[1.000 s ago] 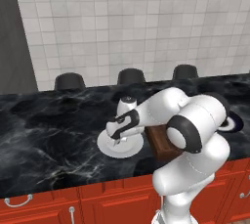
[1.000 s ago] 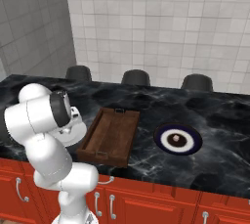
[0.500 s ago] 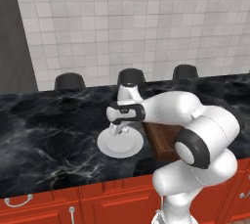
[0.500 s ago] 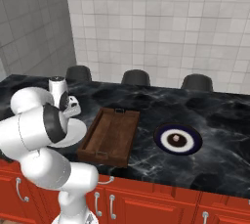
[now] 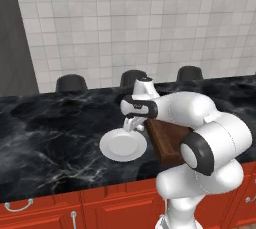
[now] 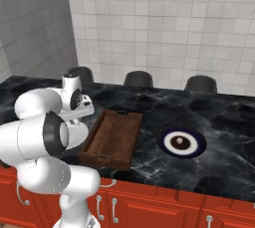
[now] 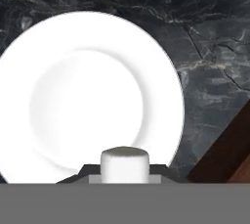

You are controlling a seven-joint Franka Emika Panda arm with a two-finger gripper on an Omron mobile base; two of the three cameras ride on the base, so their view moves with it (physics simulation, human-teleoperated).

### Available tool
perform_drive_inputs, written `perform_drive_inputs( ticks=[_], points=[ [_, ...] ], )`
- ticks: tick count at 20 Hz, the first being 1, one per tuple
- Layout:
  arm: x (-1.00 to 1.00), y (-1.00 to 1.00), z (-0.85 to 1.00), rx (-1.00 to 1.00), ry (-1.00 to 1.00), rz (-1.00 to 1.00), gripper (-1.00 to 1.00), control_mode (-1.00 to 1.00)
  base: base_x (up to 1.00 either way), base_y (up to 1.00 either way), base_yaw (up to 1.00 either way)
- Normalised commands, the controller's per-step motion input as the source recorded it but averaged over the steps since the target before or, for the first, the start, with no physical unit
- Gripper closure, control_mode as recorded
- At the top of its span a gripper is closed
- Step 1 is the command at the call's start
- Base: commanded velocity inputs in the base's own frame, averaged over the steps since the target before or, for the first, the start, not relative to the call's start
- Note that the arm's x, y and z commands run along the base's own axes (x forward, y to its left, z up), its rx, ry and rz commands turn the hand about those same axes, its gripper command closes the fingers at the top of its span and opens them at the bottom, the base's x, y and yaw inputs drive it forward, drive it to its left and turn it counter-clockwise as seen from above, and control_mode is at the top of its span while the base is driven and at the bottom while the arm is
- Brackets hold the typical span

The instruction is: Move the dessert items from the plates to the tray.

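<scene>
My gripper (image 7: 124,171) is shut on a stubby white dessert item (image 7: 124,162), which sits between the two dark fingertips (image 7: 89,172). It hangs above the right rim of the plain white plate (image 7: 88,96), whose surface is bare. From the left base view the gripper (image 5: 131,124) hovers over that plate's (image 5: 122,146) far right edge, close to the brown wooden tray (image 5: 168,138). The tray (image 6: 115,137) lies lengthwise with nothing in it. Right of it is the navy-rimmed plate (image 6: 181,141); a piece lies on its dark centre.
Black marble counter (image 5: 45,133) over red cabinets, with the front edge close to the plates. Three dark rounded objects (image 6: 138,78) line the tiled back wall. A corner of the tray (image 7: 229,154) shows at the lower right of the hand view.
The jaws have closed on the white piece, and the hand has risen from the white plate with it, drifting a little toward the tray.
</scene>
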Motion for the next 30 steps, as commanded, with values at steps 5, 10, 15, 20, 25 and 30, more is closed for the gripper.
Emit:
perform_drive_inputs(
  ticks=[5, 10, 15, 20, 25, 30],
  points=[
    [0.05, -0.67, 0.00, 0.00, 0.00, -0.10, 1.00, -1.00, 0.00, 0.00, 0.00],
    [0.12, -0.61, 0.00, 0.00, 0.01, -0.11, 1.00, -1.00, 0.00, 0.00, 0.00],
    [0.15, -0.57, 0.00, 0.00, 0.00, -0.08, 1.00, -1.00, 0.00, 0.00, 0.00],
    [0.12, -0.48, 0.00, 0.00, 0.00, -0.03, 1.00, -1.00, 0.00, 0.00, 0.00],
    [0.14, -0.37, -0.07, 0.00, 0.00, 0.00, 1.00, -1.00, 0.00, 0.00, 0.00],
    [0.22, -0.22, -0.16, 0.01, 0.00, 0.00, 1.00, -1.00, 0.00, 0.00, 0.00]
  ],
)
